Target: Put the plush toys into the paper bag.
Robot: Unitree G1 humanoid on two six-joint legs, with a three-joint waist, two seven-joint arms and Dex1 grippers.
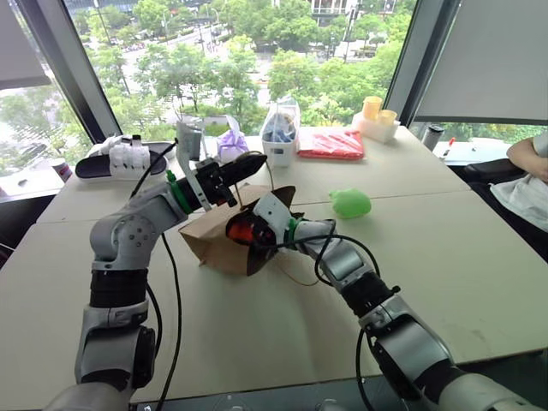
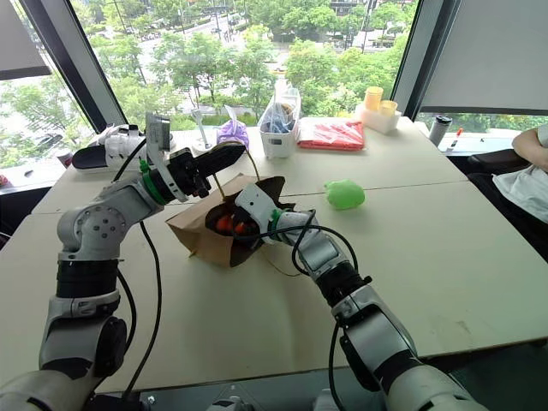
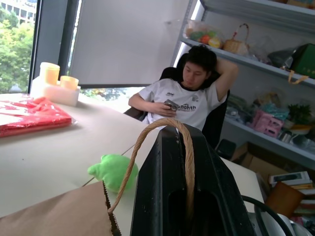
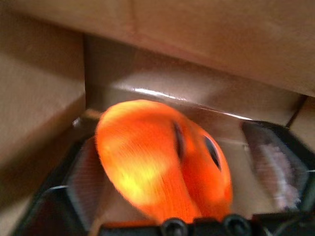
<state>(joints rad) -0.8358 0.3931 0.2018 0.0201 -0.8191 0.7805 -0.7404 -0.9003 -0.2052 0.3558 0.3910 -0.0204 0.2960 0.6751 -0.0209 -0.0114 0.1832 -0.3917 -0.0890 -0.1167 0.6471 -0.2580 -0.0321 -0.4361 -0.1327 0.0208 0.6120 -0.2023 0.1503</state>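
Note:
The brown paper bag (image 1: 208, 246) lies tilted on the table with its mouth facing right. My left gripper (image 1: 251, 163) is shut on the bag's tan cord handle (image 3: 147, 138) and holds it up above the mouth. The right gripper (image 1: 249, 231) reaches into the mouth, and the wrist view shows its fingers (image 4: 273, 160) spread wide inside the bag. The orange plush toy (image 4: 157, 162) lies between them, against one pad and apart from the other. On the table right of the bag rests the light green plush toy (image 1: 351, 203).
Along the table's far edge stand a purple tied pouch (image 1: 231, 144), a clear plastic bag (image 1: 280, 128), a flat red packet (image 1: 331, 144) and yellow cups (image 1: 377, 116). A black and white device (image 1: 120, 158) lies far left. A person (image 1: 531, 171) sits at the right.

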